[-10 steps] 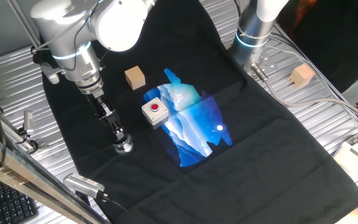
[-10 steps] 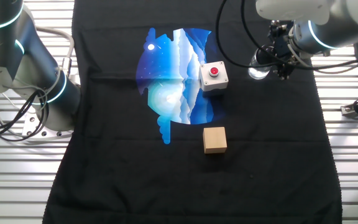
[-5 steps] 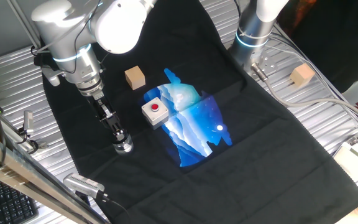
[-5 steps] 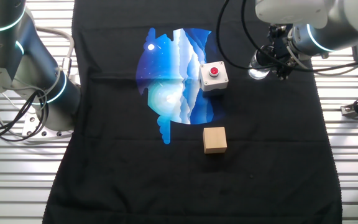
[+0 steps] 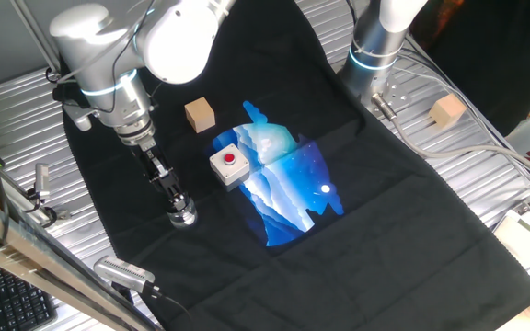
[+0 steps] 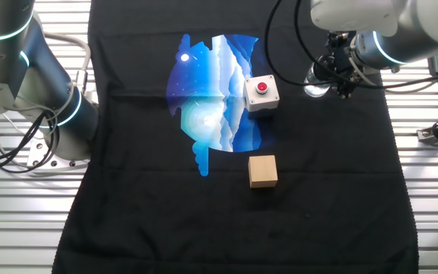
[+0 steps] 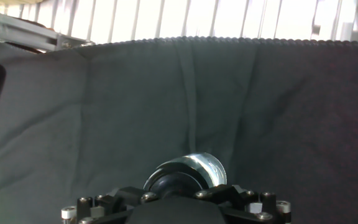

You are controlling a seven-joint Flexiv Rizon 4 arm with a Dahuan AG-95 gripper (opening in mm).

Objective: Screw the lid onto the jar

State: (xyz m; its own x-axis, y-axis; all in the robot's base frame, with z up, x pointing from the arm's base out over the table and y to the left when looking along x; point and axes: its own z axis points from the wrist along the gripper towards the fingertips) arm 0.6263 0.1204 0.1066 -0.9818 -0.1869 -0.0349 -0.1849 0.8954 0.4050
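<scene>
**Q:** Describe the work surface and the large items on it.

**A:** A ribbed metal table (image 5: pixel 486 175) is covered by a black cloth (image 5: pixel 403 230) that carries a blue and white printed patch (image 5: pixel 288 188). A second grey arm base (image 6: pixel 21 84) stands at the far edge of the cloth, well apart from the fingers. The working arm (image 5: pixel 118 69) reaches down toward one side of the cloth.

**Q:** Which smaller items lie on the cloth, relative to the fingers?

**A:** A white box with a red button (image 6: pixel 261 93) sits near the fingers, on the edge of the printed patch. A tan wooden cube (image 6: pixel 263 170) lies farther from the fingers, beyond the box. A second wooden cube (image 5: pixel 447 111) rests on bare metal, well apart from the fingers.

**Q:** Where is the gripper, and what is its finger state?

**A:** The gripper (image 5: pixel 178 208) points down at the cloth, directly over the jar (image 5: pixel 183 218). In the hand view the gripper body fills the bottom edge of the frame. The fingertips are hidden there, and in both fixed views they are too small to resolve. The fingers are open, but their exact spacing cannot be determined.

**Q:** Where are the task items?

**A:** The jar stands upright on the cloth at the fingertips, and its clear rim (image 7: pixel 199 167) shows just ahead of the gripper body. A dark round part, apparently the lid (image 7: pixel 171 183), sits on top of the jar beneath the gripper. Whether the fingers touch the lid cannot be determined.
</scene>
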